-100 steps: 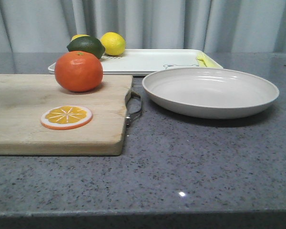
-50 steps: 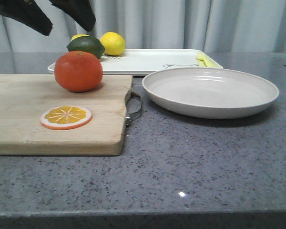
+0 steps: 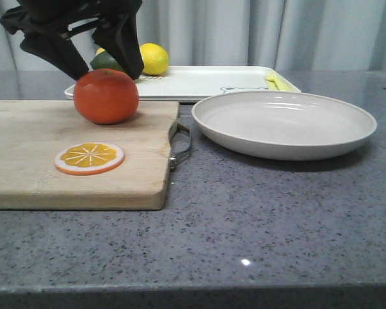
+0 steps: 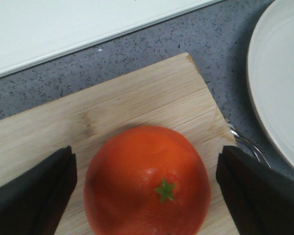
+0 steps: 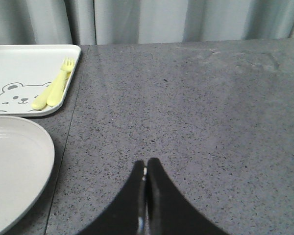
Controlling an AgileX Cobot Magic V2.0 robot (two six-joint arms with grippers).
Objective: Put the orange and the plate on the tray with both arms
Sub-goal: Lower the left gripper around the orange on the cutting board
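Note:
The orange (image 3: 106, 96) sits on the wooden cutting board (image 3: 26, 154), near its far right corner. My left gripper (image 3: 103, 69) hangs open just above it, one finger on each side. In the left wrist view the orange (image 4: 147, 181) lies between the two black fingers (image 4: 34, 193) with a gap on both sides. The off-white plate (image 3: 283, 122) rests on the counter right of the board. The white tray (image 3: 206, 80) stands behind them. My right gripper (image 5: 146, 166) is shut and empty over bare counter, right of the plate (image 5: 12, 166) and the tray (image 5: 19, 73).
An orange slice (image 3: 89, 158) lies on the board's front part. A lemon (image 3: 152, 58) and a dark green lime (image 3: 106, 61) sit at the tray's left end. Yellow cutlery (image 5: 54, 88) lies at the tray's right end. A curtain hangs behind the table.
My left gripper has come down from the top left of the front view and now straddles the orange from above. The orange, plate and tray have not moved.

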